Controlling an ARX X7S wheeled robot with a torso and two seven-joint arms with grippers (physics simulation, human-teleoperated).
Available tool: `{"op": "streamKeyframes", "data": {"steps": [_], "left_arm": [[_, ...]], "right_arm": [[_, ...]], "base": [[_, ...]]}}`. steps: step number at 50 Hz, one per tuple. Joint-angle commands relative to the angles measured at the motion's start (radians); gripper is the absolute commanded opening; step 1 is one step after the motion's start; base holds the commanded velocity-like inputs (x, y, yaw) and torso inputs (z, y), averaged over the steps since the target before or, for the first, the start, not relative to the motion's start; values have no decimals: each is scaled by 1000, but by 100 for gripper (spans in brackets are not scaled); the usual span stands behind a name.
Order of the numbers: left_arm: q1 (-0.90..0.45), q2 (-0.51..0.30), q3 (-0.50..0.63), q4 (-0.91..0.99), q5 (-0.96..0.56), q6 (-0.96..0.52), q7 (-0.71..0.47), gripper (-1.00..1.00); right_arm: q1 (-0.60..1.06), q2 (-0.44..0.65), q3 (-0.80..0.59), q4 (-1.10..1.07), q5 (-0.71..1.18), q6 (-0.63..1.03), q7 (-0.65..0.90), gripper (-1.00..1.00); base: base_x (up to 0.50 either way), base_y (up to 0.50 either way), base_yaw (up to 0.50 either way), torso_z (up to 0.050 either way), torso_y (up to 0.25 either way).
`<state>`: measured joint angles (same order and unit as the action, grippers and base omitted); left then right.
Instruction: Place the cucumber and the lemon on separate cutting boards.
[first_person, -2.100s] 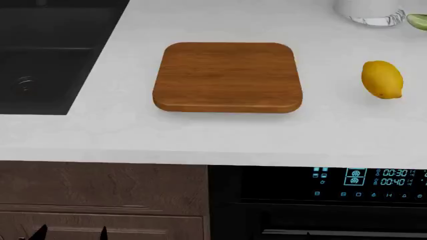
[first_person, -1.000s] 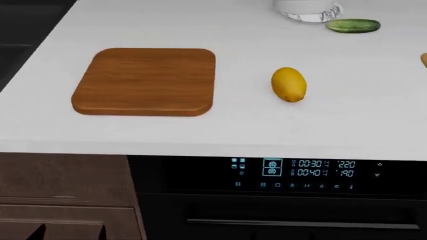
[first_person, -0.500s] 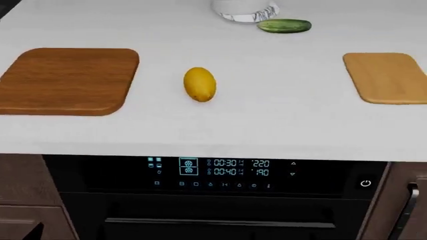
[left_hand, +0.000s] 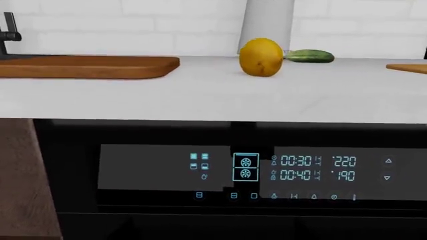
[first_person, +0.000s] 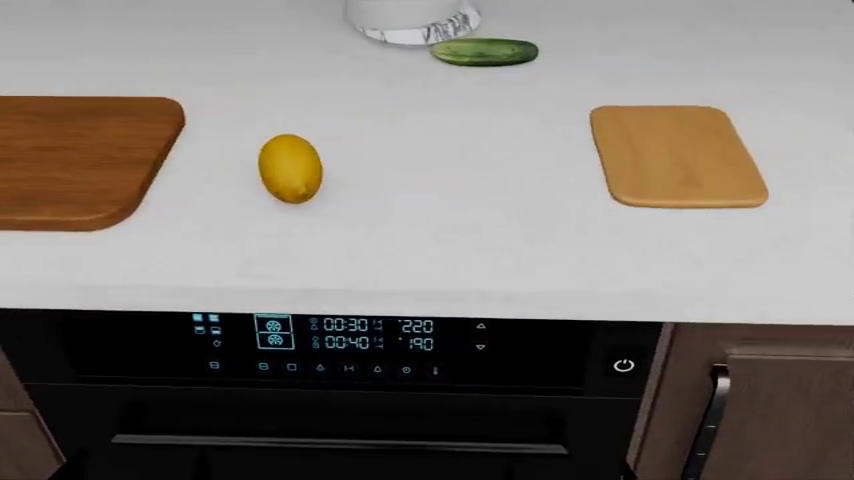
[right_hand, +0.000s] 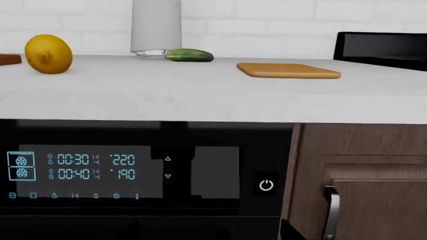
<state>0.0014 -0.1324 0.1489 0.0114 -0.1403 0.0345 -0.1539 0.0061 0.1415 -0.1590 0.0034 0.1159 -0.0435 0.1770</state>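
Yellow oval lemon (first_person: 290, 168) lies bare on the white countertop (first_person: 441, 240), just beside the dark reddish-brown wooden board (first_person: 74, 160). Stubby dark green cucumber (first_person: 483, 52) sits at the back, beside a pale cylindrical container (first_person: 411, 20), well apart from the lighter tan board (first_person: 678, 156). Nothing is placed yet.

Risks as I judge them: both roll, so a glancing touch could shunt the lemon away; reaching for the cucumber could clip the container.

Both wrist cameras sit just above counter level, facing the black oven panel (right_hand: 87, 167). Gripper fingertips show at the bottom edge of the views, spread apart, so I can tell they're open.
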Motion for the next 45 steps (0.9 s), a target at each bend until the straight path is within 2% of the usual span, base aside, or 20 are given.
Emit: {"op": "streamKeyframes", "data": {"steps": [1,12,17,45], "left_arm": [[-3,-9,10,-5,0,9,-12,100],[-3,-19,18,-3,4,14,-24,100],[-6,-32,44,0,11,16,-2,100],[-14,-40,45,-12,-7,0,-38,100]], "right_arm": [[0,5,-7,-5,8,6,13,100],[4,10,-15,-1,12,8,23,100],[6,13,-20,2,5,11,32,100],[9,28,-39,9,11,5,52,100]], "base": [[0,0,0,0,0],[0,0,0,6,0],[0,0,0,50,0],[0,0,0,50,0]]}}
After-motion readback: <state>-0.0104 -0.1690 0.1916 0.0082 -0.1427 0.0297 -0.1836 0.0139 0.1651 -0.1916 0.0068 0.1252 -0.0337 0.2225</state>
